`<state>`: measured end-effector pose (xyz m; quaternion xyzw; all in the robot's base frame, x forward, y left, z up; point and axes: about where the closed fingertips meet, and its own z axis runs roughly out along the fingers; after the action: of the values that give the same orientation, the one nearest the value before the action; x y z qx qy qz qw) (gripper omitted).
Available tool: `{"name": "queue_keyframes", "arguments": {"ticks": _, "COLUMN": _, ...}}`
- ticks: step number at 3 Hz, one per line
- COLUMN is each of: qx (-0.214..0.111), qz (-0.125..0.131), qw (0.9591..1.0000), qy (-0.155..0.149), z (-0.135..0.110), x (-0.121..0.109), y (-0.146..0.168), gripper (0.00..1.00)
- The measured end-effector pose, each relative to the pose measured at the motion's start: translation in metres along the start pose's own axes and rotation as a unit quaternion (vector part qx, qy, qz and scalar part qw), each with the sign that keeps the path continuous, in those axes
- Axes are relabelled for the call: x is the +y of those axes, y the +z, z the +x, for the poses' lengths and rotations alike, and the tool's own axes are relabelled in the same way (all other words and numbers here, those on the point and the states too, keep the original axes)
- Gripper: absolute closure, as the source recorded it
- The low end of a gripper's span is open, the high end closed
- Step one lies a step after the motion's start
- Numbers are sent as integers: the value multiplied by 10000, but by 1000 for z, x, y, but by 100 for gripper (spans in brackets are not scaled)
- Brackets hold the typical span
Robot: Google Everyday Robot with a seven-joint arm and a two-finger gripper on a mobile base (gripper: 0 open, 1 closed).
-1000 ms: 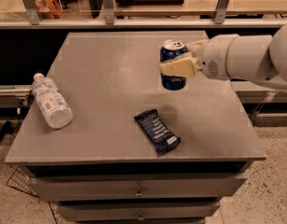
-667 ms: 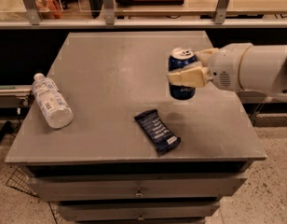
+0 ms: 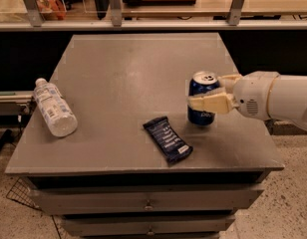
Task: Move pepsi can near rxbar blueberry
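The pepsi can (image 3: 202, 114) is dark blue with a silver top and stands upright at the right of the grey table (image 3: 118, 78). My gripper (image 3: 206, 97) reaches in from the right and is opening around the can, one cream finger across its front. The rxbar blueberry (image 3: 167, 139) lies flat in its dark navy wrapper near the table's front edge, just left of and in front of the can, a short gap away.
A clear plastic water bottle (image 3: 55, 108) lies on its side at the table's left edge. A shelf with metal posts (image 3: 113, 4) runs behind the table. Drawers (image 3: 148, 203) are below the tabletop.
My gripper has carried the pepsi can toward the front of the table and lower, bringing it close to the rxbar. The bar and bottle have not moved.
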<state>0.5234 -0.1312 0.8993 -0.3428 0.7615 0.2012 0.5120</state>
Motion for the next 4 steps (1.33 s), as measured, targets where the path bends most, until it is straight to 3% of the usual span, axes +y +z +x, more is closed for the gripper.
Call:
{"name": "queue_keyframes", "arguments": {"ticks": 1, "qx": -69, "qz": -214, "qw": 9997, "qy": 80, "z": 8, "x": -3, "y": 7, "gripper": 56}}
{"name": "queue_keyframes", "arguments": {"ticks": 2, "qx": -299, "qz": -471, "qw": 9982, "qy": 208, "z": 10, "x": -2, "y": 15, "gripper": 25}}
{"name": "queue_keyframes", "arguments": {"ticks": 3, "qx": -540, "qz": -731, "qw": 9956, "qy": 221, "z": 7, "x": 3, "y": 17, "gripper": 2}}
{"name": "queue_keyframes", "arguments": {"ticks": 4, "qx": -702, "qz": -931, "qw": 9931, "qy": 118, "z": 3, "x": 4, "y": 3, "gripper": 0}}
